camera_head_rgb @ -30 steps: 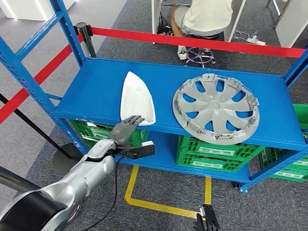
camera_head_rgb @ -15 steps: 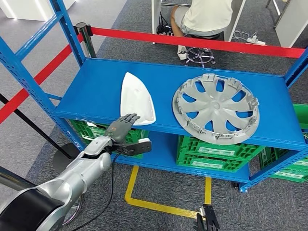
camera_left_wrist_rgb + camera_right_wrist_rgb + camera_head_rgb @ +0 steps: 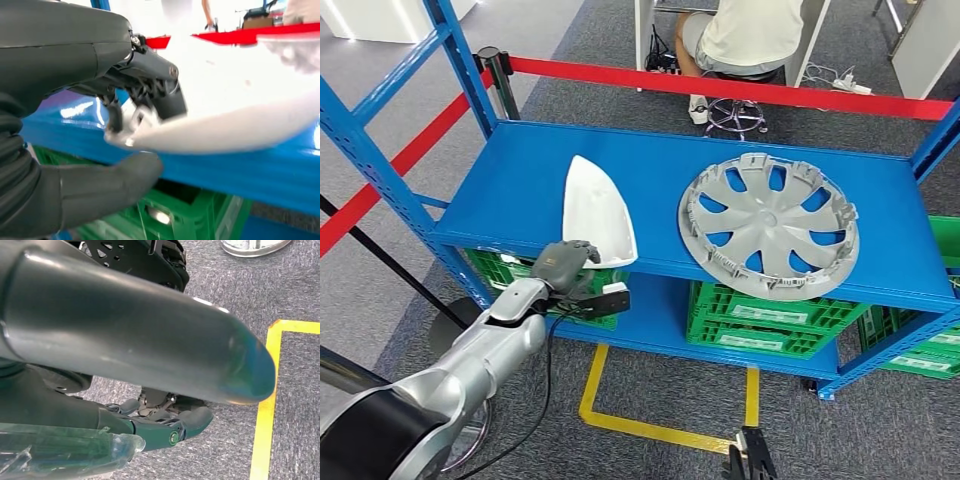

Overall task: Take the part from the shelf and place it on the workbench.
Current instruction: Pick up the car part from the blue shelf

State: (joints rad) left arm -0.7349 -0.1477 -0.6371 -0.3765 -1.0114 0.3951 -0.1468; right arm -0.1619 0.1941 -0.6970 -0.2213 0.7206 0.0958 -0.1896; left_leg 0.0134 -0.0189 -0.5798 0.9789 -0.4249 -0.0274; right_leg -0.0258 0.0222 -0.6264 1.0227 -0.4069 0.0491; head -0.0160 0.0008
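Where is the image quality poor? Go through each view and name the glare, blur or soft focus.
Head view: evenly lit and sharp, the white part and wheel cover crisp on the blue shelf. Left wrist view: the white part blows out to glare, background washed, left hand soft. Right wrist view: the close right hand is blurred; the carpet is sharper.

white part [image 3: 598, 212]: near corner, at 6 o'clock, hidden under the left hand [image 3: 563, 264]; blown out and blurred in the left wrist view
seated person [image 3: 750, 35]: cut off by the top edge at 12 o'clock
green crates [image 3: 761, 318]: mostly hidden beneath the blue shelf [image 3: 516, 185]
right hand [image 3: 158, 432]: thumb blocks most of it
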